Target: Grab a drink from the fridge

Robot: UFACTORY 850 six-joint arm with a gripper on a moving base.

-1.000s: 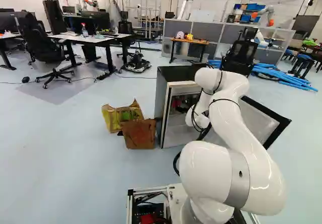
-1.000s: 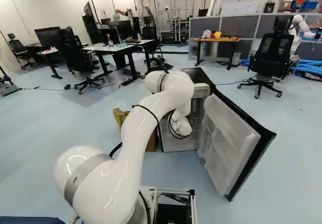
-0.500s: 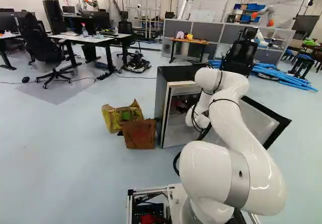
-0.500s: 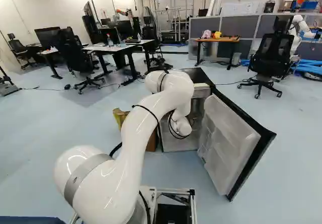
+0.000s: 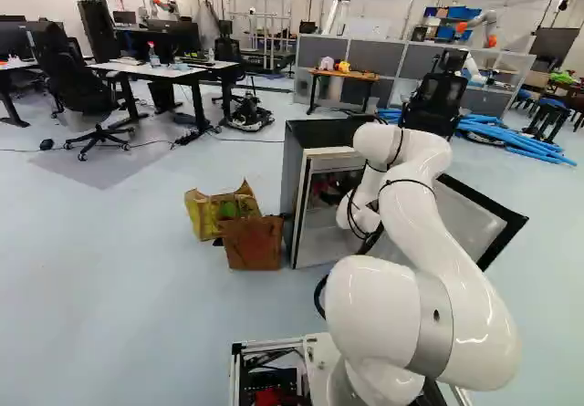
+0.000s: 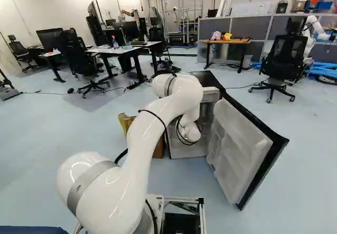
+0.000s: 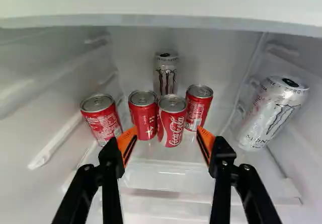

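Inside one fridge [image 5: 319, 133] stand four red cans [image 7: 172, 128] and two silver cans [image 7: 271, 114], six cans altogether. The fridge has one open door [image 6: 237, 147], and on the floor beside it sit one yellow container [image 5: 206, 216] and one brown box [image 5: 253, 244].

No visible change over the last second in either base view. Arm [image 5: 424, 233] reads the same against the joint at the views' foot, and no base move shows. Nothing seen to shift at the fridge [image 5: 310, 192] or its open door [image 6: 239, 147]. Change at the pincer [image 7: 166, 137] and the cans ahead of it [image 7: 171, 121]: cannot tell, only one wrist view to go on.
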